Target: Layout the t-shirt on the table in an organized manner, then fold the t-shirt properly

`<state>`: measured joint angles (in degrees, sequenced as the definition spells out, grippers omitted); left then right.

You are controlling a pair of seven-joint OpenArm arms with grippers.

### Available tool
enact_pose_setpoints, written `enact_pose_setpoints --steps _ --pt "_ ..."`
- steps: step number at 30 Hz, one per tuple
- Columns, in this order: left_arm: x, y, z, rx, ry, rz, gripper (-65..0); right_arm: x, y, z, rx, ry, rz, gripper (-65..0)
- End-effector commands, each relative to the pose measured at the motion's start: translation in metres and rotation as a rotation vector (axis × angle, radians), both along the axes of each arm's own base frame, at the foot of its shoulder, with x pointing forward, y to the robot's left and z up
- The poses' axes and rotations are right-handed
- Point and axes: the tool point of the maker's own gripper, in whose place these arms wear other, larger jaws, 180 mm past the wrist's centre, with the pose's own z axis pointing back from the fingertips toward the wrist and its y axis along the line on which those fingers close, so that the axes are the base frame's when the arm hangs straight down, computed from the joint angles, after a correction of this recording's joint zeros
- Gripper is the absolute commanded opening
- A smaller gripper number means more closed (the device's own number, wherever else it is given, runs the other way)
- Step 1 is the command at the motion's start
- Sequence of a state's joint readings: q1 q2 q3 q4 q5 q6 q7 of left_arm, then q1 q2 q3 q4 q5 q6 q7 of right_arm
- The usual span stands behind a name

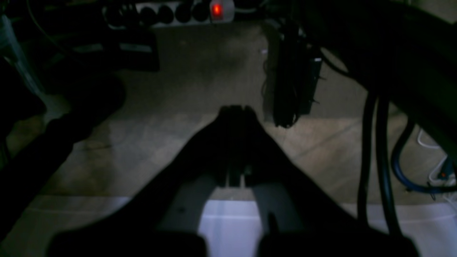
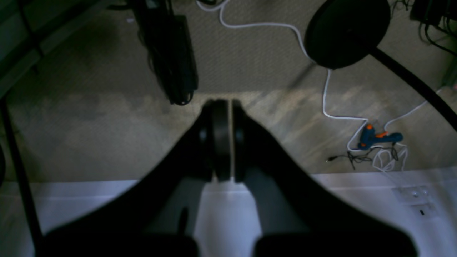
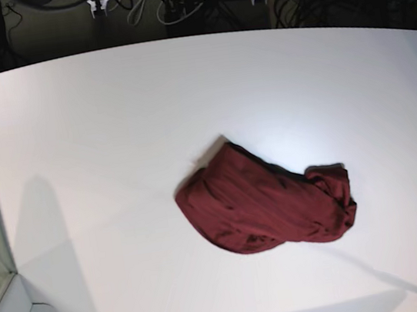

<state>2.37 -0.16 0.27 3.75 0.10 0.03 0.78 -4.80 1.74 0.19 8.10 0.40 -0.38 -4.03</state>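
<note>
base: t-shirt (image 3: 266,204) bunched on table (image 3: 97,140) | wrists only: left hand (image 1: 235,110), right hand (image 2: 223,105) closed, empty

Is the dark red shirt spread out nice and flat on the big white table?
No, the dark red fabric t-shirt lies bunched in a wrinkly heap on the plain white table, with no sleeves laid out.

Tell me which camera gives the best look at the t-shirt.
The base view. It shows the whole maroon t-shirt lying crumpled in a heap on the white table. Neither wrist view shows the shirt at all: each looks past its own closed gripper at the floor beyond the table edge.
</note>
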Motion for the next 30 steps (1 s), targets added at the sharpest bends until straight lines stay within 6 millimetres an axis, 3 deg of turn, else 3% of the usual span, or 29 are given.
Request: enact_pose_setpoints --steps 1,21,26,28,30 --pt "0.001 0.0 0.0 0.007 -0.005 0.001 -64.8 -0.001 0.0 0.0 0.01 0.001 0.0 -65.0" --pt "-0.002 0.001 0.0 0.01 0.0 0.001 -64.8 0.0 0.0 0.0 0.01 0.0 0.0 -65.0" --pt "-0.017 0.015 0.001 0.026 0.017 0.003 -64.9 -0.007 -0.002 0.001 0.006 0.01 -0.002 -65.0" --pt "-0.028 0.016 0.001 0.027 0.034 0.001 -64.9 -0.02 -0.002 0.002 0.006 0.027 0.001 -65.0" --pt "-0.036 0.031 0.002 0.049 0.045 0.004 -64.9 -0.022 -0.003 0.003 0.004 0.008 0.003 -65.0"
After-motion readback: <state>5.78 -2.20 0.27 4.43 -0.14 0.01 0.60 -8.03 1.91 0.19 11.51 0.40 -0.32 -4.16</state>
